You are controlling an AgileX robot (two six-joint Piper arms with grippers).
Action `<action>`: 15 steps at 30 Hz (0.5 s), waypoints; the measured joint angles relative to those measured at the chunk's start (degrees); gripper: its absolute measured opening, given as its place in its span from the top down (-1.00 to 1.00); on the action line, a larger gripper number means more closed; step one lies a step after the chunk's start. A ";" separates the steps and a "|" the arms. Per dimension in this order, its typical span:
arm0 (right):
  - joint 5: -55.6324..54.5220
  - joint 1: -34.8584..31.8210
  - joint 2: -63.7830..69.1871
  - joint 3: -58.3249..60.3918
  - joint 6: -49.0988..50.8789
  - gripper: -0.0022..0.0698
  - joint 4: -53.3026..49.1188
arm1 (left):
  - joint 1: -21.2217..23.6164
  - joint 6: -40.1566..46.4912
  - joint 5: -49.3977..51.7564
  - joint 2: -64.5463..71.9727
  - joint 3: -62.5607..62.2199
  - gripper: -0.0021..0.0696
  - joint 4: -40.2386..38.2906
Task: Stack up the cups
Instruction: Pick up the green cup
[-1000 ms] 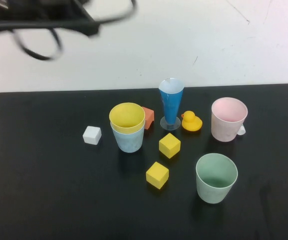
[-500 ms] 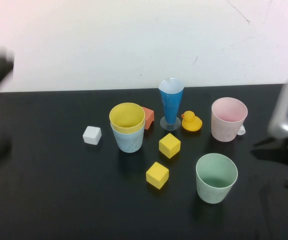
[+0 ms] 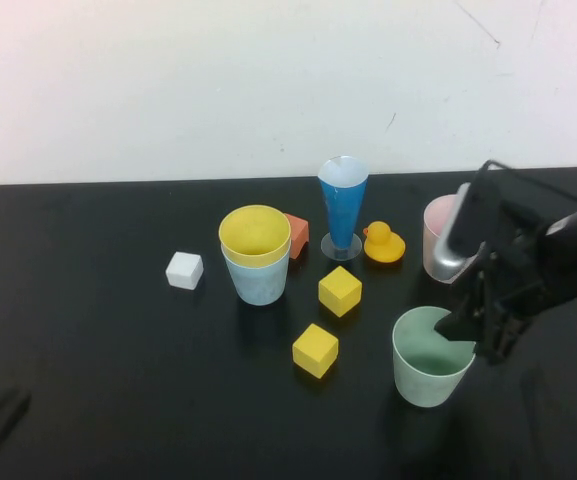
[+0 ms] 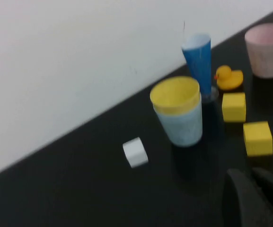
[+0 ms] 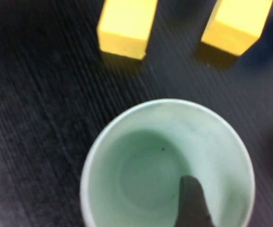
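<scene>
Right tool [image 3: 471,335] agape over unmarked mint green cup [image 3: 431,358] rim; left tool [image 4: 257,198] empty, closed.

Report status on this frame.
Right claw open, one finger inside upright mint green plastic cup. Left claw shut, still moving. Nothing blocking.

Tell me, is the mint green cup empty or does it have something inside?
Empty of objects: the right wrist view shows the bare bottom of the mint green cup; only one finger of the open right end effector reaches inside its rim.
</scene>
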 joint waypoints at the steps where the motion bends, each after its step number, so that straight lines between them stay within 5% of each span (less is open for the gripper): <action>1: -0.61 0.00 1.61 -0.51 -0.30 -0.20 -0.08 | 0.00 -0.29 -0.77 -0.14 1.39 0.94 0.00; 7: -2.40 0.00 8.51 -3.03 -1.35 -0.11 -0.19 | 0.00 -1.24 -7.70 -0.36 4.91 0.94 0.00; 15: 2.84 0.00 10.61 -7.01 -1.62 0.81 -0.22 | 0.00 -1.96 -9.20 -0.36 4.91 0.94 -0.23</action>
